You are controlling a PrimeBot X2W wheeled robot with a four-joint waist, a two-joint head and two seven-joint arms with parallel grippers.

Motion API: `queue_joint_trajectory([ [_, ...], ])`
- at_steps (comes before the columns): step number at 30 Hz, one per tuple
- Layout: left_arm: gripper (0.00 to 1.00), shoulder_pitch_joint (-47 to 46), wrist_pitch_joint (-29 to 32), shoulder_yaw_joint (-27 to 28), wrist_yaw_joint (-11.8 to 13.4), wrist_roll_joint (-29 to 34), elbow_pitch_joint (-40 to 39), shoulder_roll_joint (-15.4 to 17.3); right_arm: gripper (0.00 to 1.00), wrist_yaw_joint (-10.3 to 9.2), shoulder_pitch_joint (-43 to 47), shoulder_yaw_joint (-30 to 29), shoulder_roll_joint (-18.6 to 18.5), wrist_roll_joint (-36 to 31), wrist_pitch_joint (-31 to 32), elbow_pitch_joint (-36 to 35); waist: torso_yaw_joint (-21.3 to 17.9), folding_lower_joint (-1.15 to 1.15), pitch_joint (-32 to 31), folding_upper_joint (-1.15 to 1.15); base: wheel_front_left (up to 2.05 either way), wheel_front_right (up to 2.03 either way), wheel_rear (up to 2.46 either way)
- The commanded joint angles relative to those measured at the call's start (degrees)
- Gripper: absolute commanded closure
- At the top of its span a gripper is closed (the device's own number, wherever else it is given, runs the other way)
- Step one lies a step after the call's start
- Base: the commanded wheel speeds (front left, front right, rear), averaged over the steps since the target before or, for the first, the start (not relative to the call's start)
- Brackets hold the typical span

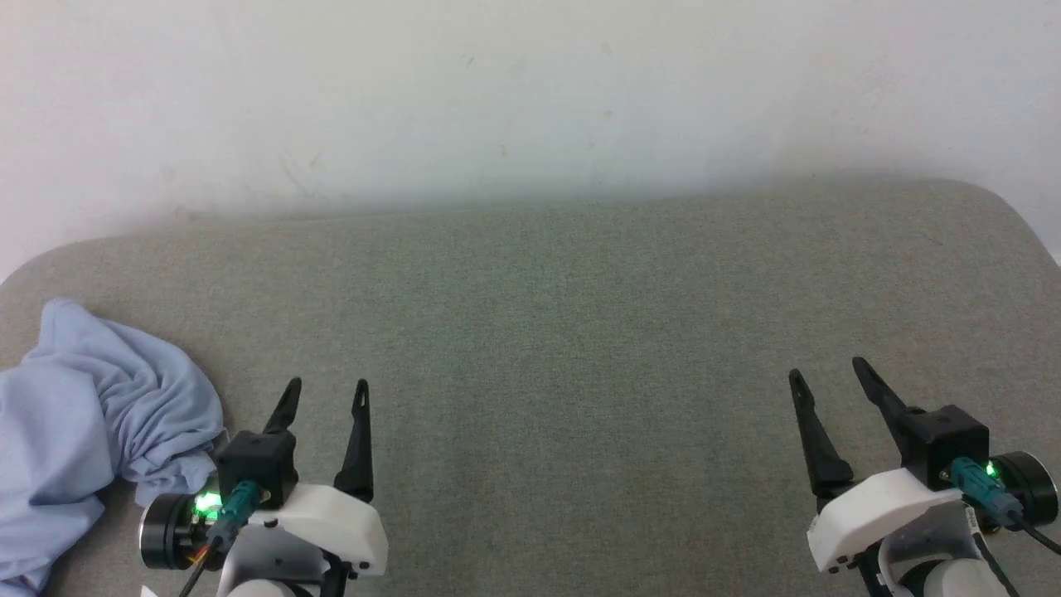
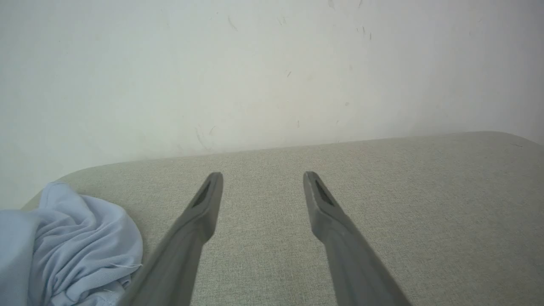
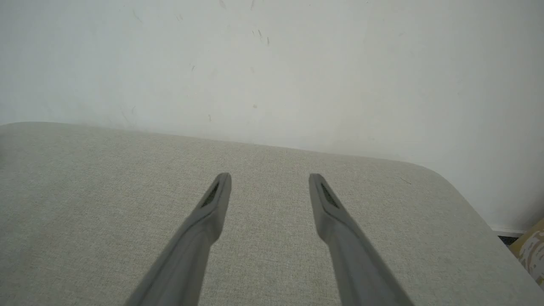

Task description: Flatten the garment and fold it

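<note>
Nothing flattened, nothing folded so far. Light-blue garment [image 1: 91, 414] bunched in a creased heap at the left edge of the grey fabric-covered worktop [image 1: 539, 332], toward its near left corner. Left gripper [image 1: 327, 384] just beside the heap, jaws apart and empty. Right gripper [image 1: 827, 369] well apart from it, toward the right edge, jaws likewise apart, holding nothing. Looks like the very start: picking up, spreading flat and every fold yet to do.

No legible text, label or number visible
</note>
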Motion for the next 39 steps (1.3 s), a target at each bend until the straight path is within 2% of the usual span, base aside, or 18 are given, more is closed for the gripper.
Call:
queue_joint_trajectory([
  [1, 0.0, -0.4, -0.6, -0.2, 0.2, -0.7, 0.3, 0.0, 0.0, 0.0, 0.0, -0.3, 0.0, 0.5, -0.6, 0.3, 0.0, 0.0, 0.0, 0.0, 0.0, 0.0, 0.0],
  [19, 0.0, -0.6, -2.7, 0.0, 0.7, -3.9, 1.0, 0.0, 0.0, -0.01, 0.0, -0.8, 0.1, 1.6, -2.3, 1.1, 1.5, 0.0, -0.1, 0.0, 0.0, 0.0, 0.0],
  [39, 0.0, -0.4, -5.1, 1.2, 1.0, -7.1, 2.5, 0.0, 0.0, -0.02, 0.2, 0.0, 0.1, 2.5, -3.3, -0.5, 7.4, 0.0, 0.1, 0.0, 0.0, 0.0, 0.0],
])
